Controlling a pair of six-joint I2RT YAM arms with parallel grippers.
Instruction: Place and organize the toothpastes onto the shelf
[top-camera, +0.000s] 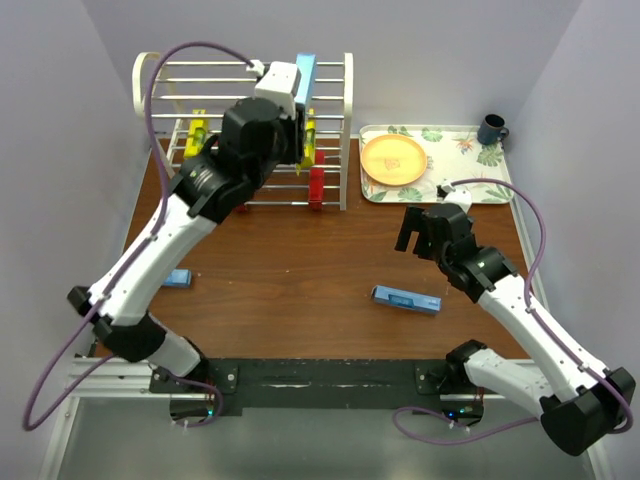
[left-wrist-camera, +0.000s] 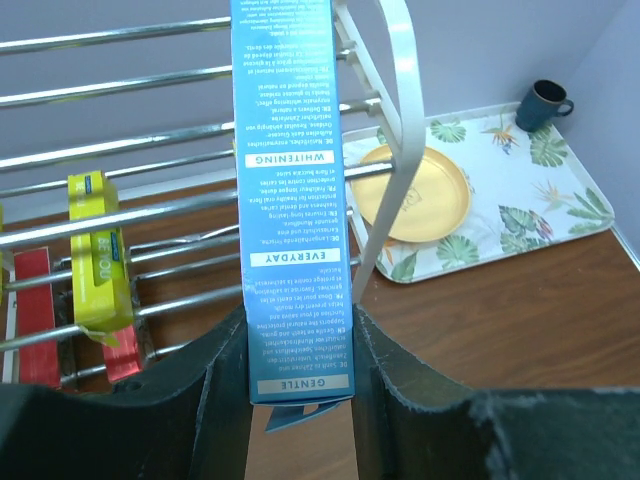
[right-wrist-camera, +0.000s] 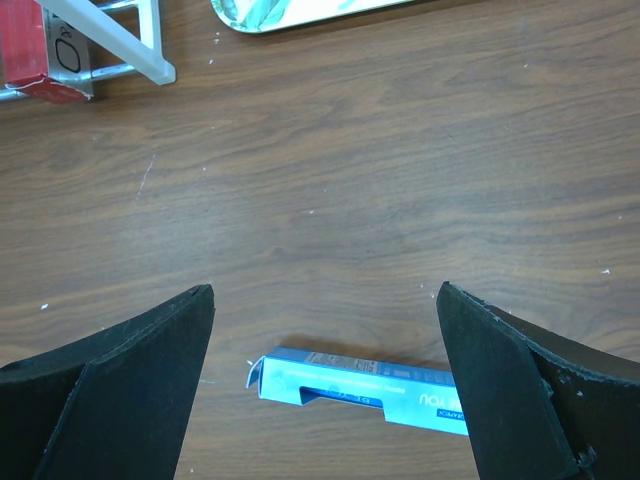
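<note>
Light blue slim toothpaste carton (left-wrist-camera: 288, 200) stands pinched in your left claw (left-wrist-camera: 300, 315), against the white wire shelf (left-wrist-camera: 402, 60). Your right claw (right-wrist-camera: 325, 290) gapes wide near a second blue carton (right-wrist-camera: 380, 385).

— Top camera?
— High above the near edge, looking down over the whole table (top-camera: 300, 262).
— The wrist cameras?
— Left faces the shelf (left-wrist-camera: 408, 90) closely; right looks straight down, near the table. Both catch the tray (left-wrist-camera: 520, 225).

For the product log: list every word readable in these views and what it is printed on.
"WHITENING": held blue carton in the left gripper, upside down.
"EVERYDAY": same carton.
"GENTLE": same carton.
Fine print there: too small.
Yellow carton on the shelf: blurred.
Loose blue carton on the table: unreadable.
</note>
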